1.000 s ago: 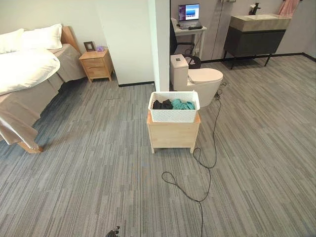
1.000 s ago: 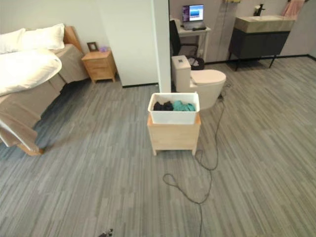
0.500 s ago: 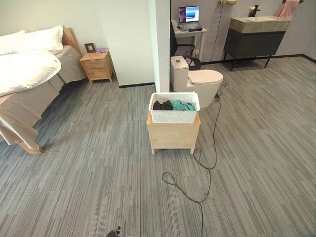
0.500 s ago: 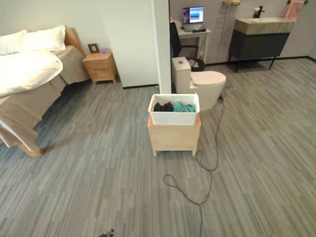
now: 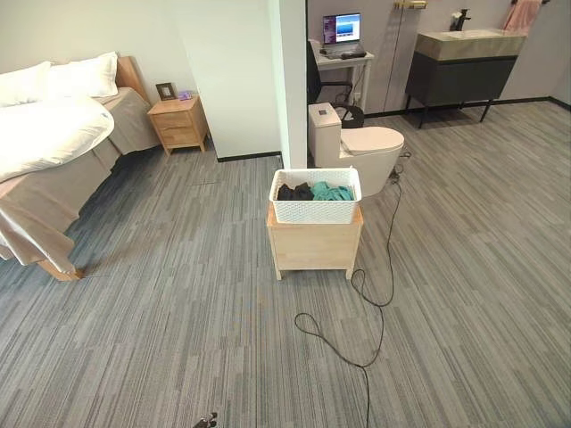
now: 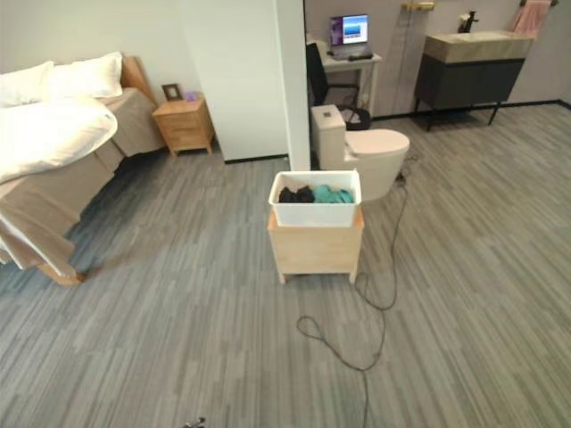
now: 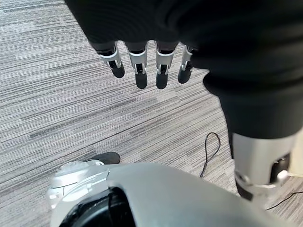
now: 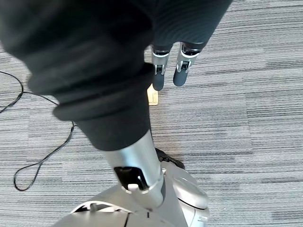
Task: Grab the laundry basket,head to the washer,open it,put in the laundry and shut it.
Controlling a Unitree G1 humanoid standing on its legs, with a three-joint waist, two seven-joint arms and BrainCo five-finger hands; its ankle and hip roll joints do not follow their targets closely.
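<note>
A white laundry basket (image 5: pixel 314 208) holding dark and teal clothes (image 5: pixel 331 191) stands on a low wooden box (image 5: pixel 313 244) in the middle of the room, some way ahead of me. My left hand (image 7: pixel 142 68) hangs over the carpet with straight fingers and holds nothing. My right hand (image 8: pixel 177 66) also hangs over the carpet, fingers straight and empty. Both hands are far from the basket.
A white toilet (image 5: pixel 361 147) stands just behind the basket, beside a wall end (image 5: pixel 290 80). A bed (image 5: pixel 45 152) and a wooden nightstand (image 5: pixel 177 125) lie to the left. A desk with a screen (image 5: pixel 342 28) and a dark vanity (image 5: pixel 459 67) line the back wall.
The whole picture has shifted slightly, so the camera has moved; the bed and nightstand sit a little further right. The basket and box stay put.
</note>
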